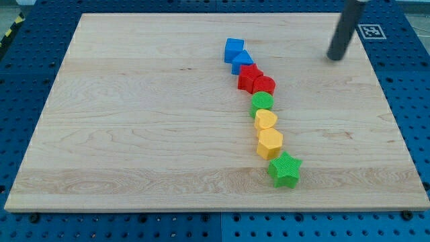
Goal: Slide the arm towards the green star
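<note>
The green star (285, 169) lies on the wooden board (134, 114), at the lower end of a chain of touching blocks right of centre. My tip (334, 58) rests on the board near the view's top right, far above and to the right of the star, touching no block. From the top, the chain runs: a blue cube (233, 49), a blue block (242, 61), a red star (248, 77), a red block (264, 85), a green round block (262, 103), a yellow heart (266, 120), a yellow hexagon (270, 143), then the green star.
The board lies on a blue perforated table (27, 81). A black-and-white marker tag (370, 31) sits past the board's top right corner. The board's right edge runs close to my tip.
</note>
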Motion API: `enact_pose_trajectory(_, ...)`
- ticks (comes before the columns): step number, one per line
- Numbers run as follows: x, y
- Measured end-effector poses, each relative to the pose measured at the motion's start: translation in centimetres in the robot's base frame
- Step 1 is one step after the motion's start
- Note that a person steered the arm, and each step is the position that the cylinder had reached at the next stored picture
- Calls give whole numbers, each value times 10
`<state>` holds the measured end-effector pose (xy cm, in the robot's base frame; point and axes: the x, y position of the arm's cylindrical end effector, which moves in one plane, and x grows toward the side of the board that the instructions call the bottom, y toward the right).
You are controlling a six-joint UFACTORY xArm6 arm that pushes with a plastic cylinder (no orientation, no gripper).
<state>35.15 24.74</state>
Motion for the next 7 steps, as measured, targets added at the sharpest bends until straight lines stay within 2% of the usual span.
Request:
enact_pose_trajectory(1, 67, 27)
enact_pose_trajectory(3, 244, 47)
enact_pose_trajectory(4, 266, 28)
enact_pose_trajectory(5, 267, -43)
enact_pose_trajectory(6, 267, -67)
enact_pose_trajectory(7, 267, -67)
